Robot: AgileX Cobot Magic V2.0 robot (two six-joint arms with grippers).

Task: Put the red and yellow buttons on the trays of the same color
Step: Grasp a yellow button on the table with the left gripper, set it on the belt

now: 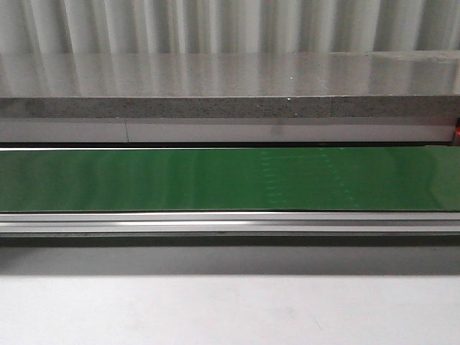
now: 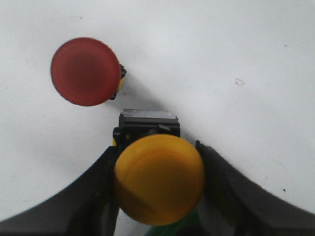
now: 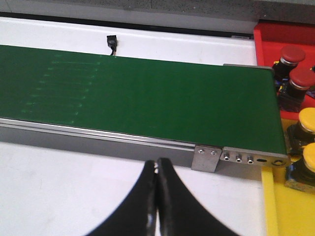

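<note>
**Left gripper closes on a yellow button; two of each colour already sorted**

Left gripper [image 2: 160, 196] has its two black fingers [image 2: 88, 196] set either side of the yellow mushroom-capped push button [image 2: 159, 178], pressed against the cap's flanks, so it looks to be gripped for carrying to its tray. That button is held above the white table [image 2: 246, 59], black base upright. A red mushroom-capped push button [image 2: 85, 72] stands near it, untouched, likely left for a later pick.

Right gripper [image 3: 157, 196] hangs with its fingers pressed together and nothing between them, over the white table just short of the green conveyor belt [image 3: 147, 98], seemingly parked out of the way.

Beyond the belt's end, a red plastic tray [image 3: 266, 37] holds two red-capped buttons [image 3: 293, 54], and a yellow plastic tray [image 3: 290, 211] holds two yellow-capped buttons [image 3: 307, 120]. Counting all: three red, three yellow, four already on matching trays. The front view shows only the belt and a grey ledge [image 1: 230, 86].
</note>
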